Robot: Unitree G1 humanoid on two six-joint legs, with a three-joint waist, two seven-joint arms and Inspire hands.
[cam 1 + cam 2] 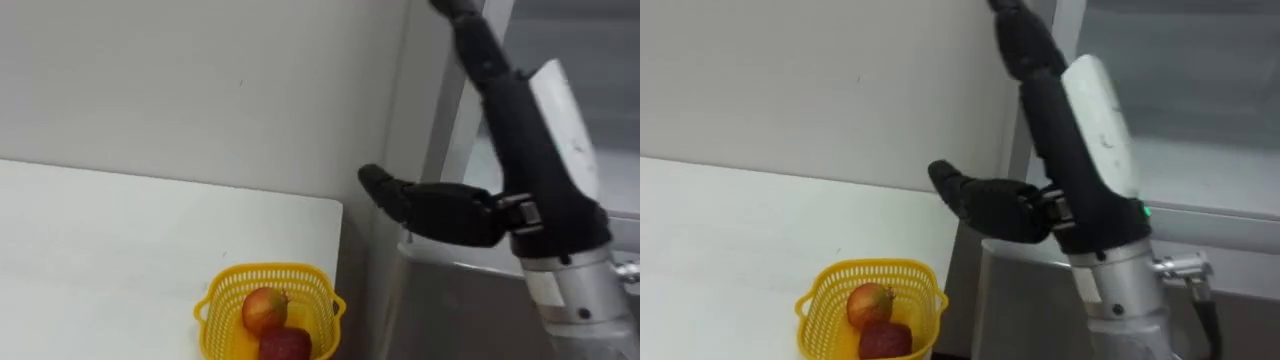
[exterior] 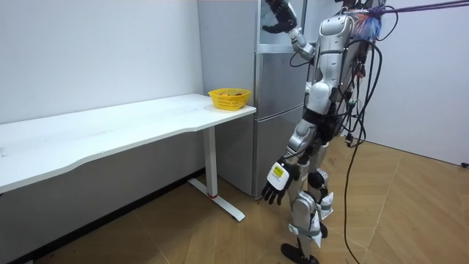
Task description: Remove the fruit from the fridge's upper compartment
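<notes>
White tabletop (image 1: 120, 240) and a yellow basket (image 1: 262, 270) of fruit are seen below and left of the fingers (image 1: 1025, 45). Beside them the tall grey fridge (image 2: 275, 110) stands upright, its long axis vertical. The right hand (image 1: 1065, 140) is raised at the edge of the upper door (image 1: 1180, 90), fingers straight upward, thumb spread, nothing held. The left hand (image 2: 275, 189) hangs relaxed.

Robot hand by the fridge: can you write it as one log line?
right hand: open, raised at upper fridge | left hand: open, hanging low | basket: fruit inside, on table
</notes>
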